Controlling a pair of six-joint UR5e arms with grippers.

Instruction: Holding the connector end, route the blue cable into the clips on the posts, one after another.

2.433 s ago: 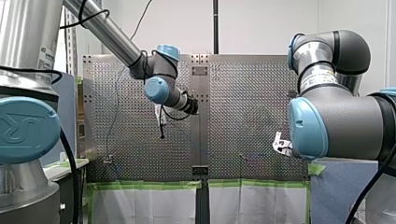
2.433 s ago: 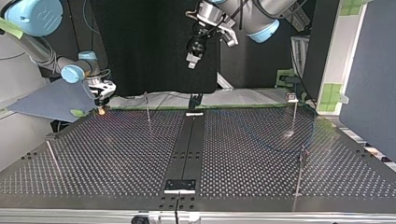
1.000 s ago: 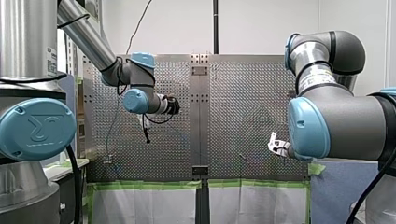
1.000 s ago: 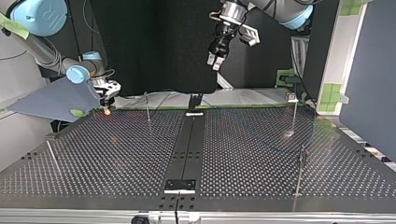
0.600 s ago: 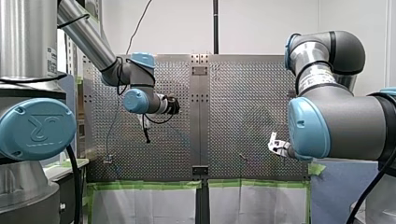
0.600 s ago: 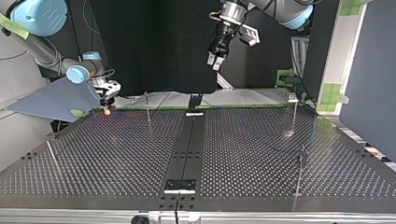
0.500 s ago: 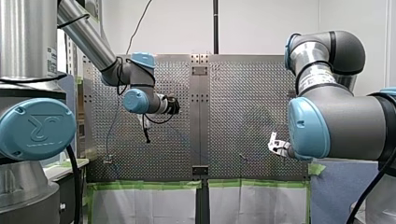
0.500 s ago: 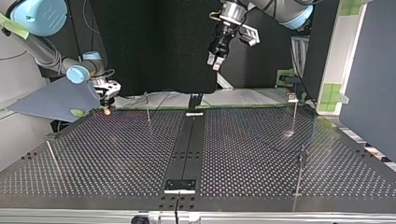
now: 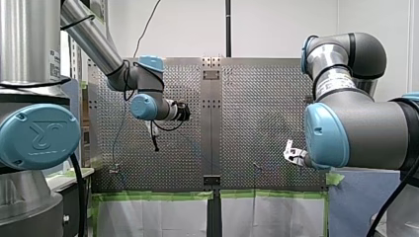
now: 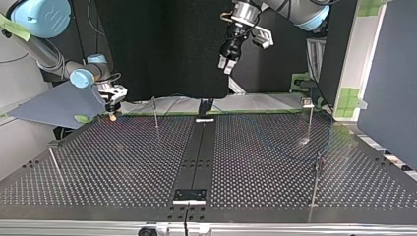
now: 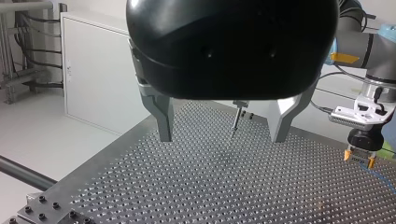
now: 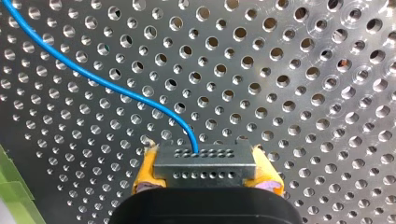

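My right arm's fingers (image 12: 145,171), faced with yellow pads, were closed on the two ends of a flat grey connector (image 12: 205,163), a rectangular block with two rows of small round holes. The blue cable (image 12: 135,98), thin and glossy, left the connector's upper face and ran off in a long smooth curve over the surface (image 12: 289,70), a matt metal plate drilled with a regular grid of holes. In the top view this hold sat low, close above the surface's far edge at the view's left. My left arm's fingers (image 11: 161,112), bare angular metal under a rounded black housing, stood wide apart with nothing between them, high over the surface. A thin upright post (image 11: 236,122) stood ahead of them.
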